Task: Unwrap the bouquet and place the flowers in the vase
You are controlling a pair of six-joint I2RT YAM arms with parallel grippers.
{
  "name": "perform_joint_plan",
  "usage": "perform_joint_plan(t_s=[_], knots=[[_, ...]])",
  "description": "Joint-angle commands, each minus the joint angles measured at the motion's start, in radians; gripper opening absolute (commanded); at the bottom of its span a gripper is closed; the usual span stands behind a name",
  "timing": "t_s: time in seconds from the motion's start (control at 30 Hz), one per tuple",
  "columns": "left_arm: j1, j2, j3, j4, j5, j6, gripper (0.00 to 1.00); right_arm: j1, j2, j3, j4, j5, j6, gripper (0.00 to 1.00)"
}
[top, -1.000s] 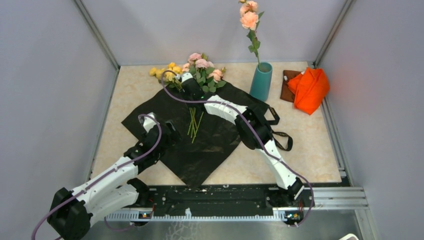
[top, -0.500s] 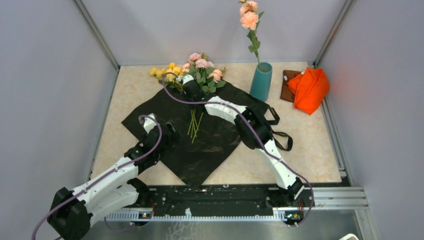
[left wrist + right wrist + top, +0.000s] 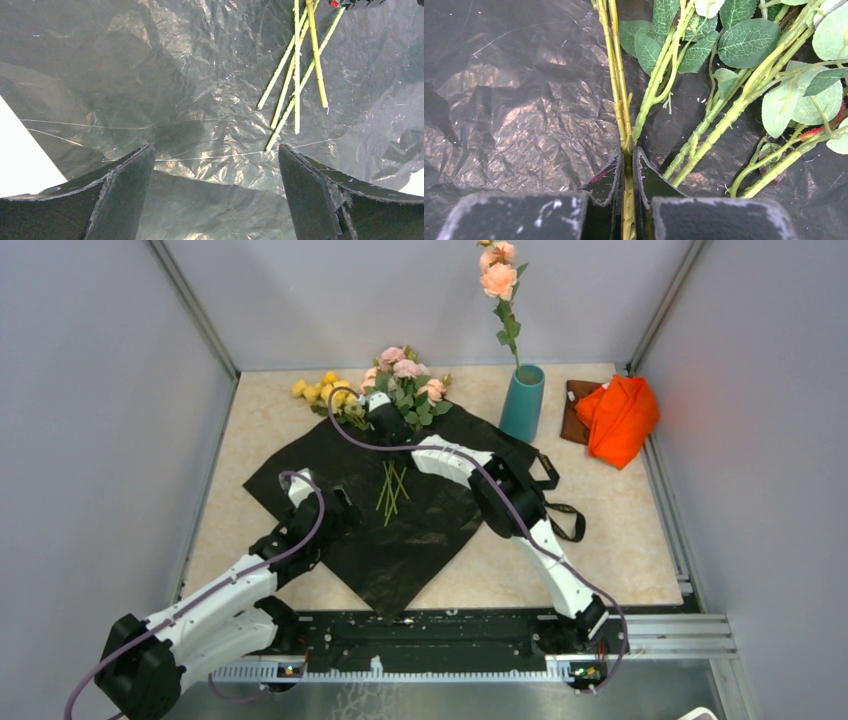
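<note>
Left gripper (image 3: 340,507), the nearer one: jaws spread wide, nothing between them. It hangs low over the near-left part of the black wrapping sheet (image 3: 400,545), which lies opened out flat on the table (image 3: 620,560). In the wrist view both fingers (image 3: 125,190) frame crumpled glossy film; whether they touch it cannot be told. The cut ends of the stems (image 3: 295,80) lie ahead of this gripper and to its right, apart from it, fanned loosely on the sheet.

Right gripper (image 3: 372,408), farther out: jaws pinched almost together on one thin yellow-green stem (image 3: 623,115), which runs straight forward from between the fingertips. More stems with green leaves (image 3: 749,40) lie just to the right of this gripper in its wrist view, on the sheet and outside the jaws.

Flowers: pink roses (image 3: 405,368) just beyond the right gripper and slightly to its right; yellow blossoms (image 3: 318,390) just beyond it and to its left. The heads sit at the sheet's far edge. The flowers lie there, not in the vase.

Black ribbon (image 3: 562,515): on the table off the sheet's right corner, well apart from both grippers and right of the right arm.

Vase (image 3: 522,403): upright, off to the right of the right gripper, well apart, at the sheet's far-right edge. It holds one tall peach rose stem (image 3: 498,282).

Orange cloth (image 3: 618,418): farther right again, bunched near the far-right corner.
</note>
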Motion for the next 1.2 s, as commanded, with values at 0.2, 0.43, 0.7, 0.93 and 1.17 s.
perform_joint_plan(t_s=[0.2,0.43,0.7,0.93,1.17], knots=[[0.003,0.009,-0.021,0.042,0.018,-0.011,0.99,-0.006,-0.184,-0.155,0.063,-0.028,0.014,0.00],[0.003,0.058,-0.030,0.086,0.042,-0.017,0.99,0.006,-0.267,-0.234,0.091,-0.014,0.006,0.00],[0.003,0.077,-0.029,0.102,0.042,-0.017,0.99,0.020,-0.364,-0.320,0.117,-0.005,-0.001,0.00],[0.002,0.036,-0.025,0.090,0.006,0.001,0.99,0.048,-0.455,-0.445,0.136,0.015,0.011,0.00],[0.003,0.043,-0.032,0.130,0.009,0.011,0.99,0.080,-0.486,-0.549,0.164,0.055,0.014,0.00]])
